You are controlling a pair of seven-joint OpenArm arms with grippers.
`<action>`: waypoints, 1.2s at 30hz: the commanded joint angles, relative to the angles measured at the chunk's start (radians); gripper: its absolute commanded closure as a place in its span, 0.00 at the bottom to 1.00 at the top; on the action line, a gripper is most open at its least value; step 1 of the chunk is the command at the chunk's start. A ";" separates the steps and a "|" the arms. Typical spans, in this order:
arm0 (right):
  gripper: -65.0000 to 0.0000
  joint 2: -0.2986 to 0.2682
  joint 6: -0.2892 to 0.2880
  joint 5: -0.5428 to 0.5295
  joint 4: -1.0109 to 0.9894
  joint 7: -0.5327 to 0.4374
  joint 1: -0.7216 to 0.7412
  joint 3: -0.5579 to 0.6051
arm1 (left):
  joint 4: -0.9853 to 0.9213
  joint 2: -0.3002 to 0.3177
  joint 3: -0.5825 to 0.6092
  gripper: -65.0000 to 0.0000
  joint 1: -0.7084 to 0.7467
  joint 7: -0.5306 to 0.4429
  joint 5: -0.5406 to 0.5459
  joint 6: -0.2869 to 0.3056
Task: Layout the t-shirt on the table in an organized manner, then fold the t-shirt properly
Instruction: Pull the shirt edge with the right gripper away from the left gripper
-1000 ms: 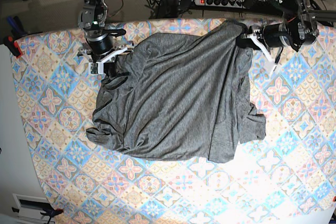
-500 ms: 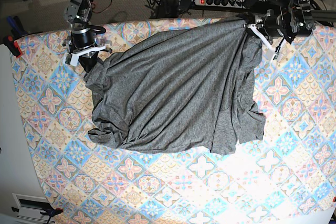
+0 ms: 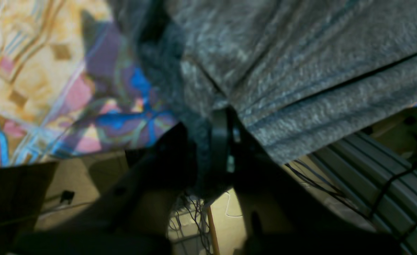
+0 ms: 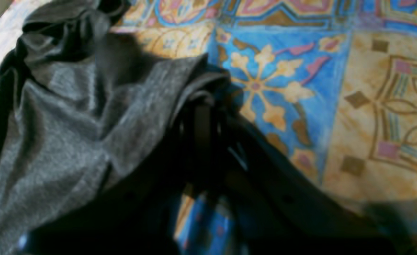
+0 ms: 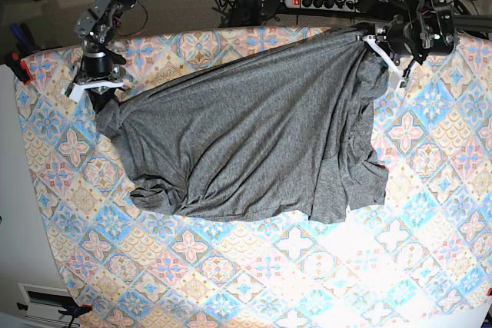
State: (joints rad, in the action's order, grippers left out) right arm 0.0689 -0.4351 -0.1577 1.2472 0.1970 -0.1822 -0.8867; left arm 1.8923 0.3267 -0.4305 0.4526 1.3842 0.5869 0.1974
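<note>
Right now, your left end effector (image 5: 367,40) is pinching one edge of the dark heather-grey knit t-shirt (image 5: 254,132), its jaws closed tight on a bunched hem, as the left wrist view is showing. Your right end effector (image 5: 98,91) is gripping the opposite edge the same way, with fabric gathered between its closed jaws in the right wrist view. You are holding the shirt stretched between the two end effectors, so its upper edge is running in a taut line from one to the other. Below that line, the rest of the shirt is lying wrinkled on the large surface covered with a pink, blue and cream floral tile cloth (image 5: 231,282), with one sleeve crumpled on the side of your right end effector.
</note>
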 commanded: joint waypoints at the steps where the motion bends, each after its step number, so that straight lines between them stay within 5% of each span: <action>1: 1.00 -0.030 0.201 0.083 -0.022 0.095 -0.033 -0.045 | 0.011 0.016 -0.012 1.00 0.002 0.012 -0.041 0.000; 10: 1.00 -0.030 0.193 0.083 -0.011 0.094 -0.036 -0.150 | 0.011 0.015 -0.012 1.00 0.004 0.012 -0.041 0.000; 36: 1.00 0.049 0.193 0.091 0.294 0.094 -0.133 -0.081 | 0.117 0.013 -0.015 1.00 0.030 0.012 -0.040 0.000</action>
State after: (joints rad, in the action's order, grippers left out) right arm 0.1326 -0.2729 -0.0692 1.5192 0.3305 -0.3145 -0.9592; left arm 1.9961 0.3191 -0.4305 0.4789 1.3918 0.6014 0.1978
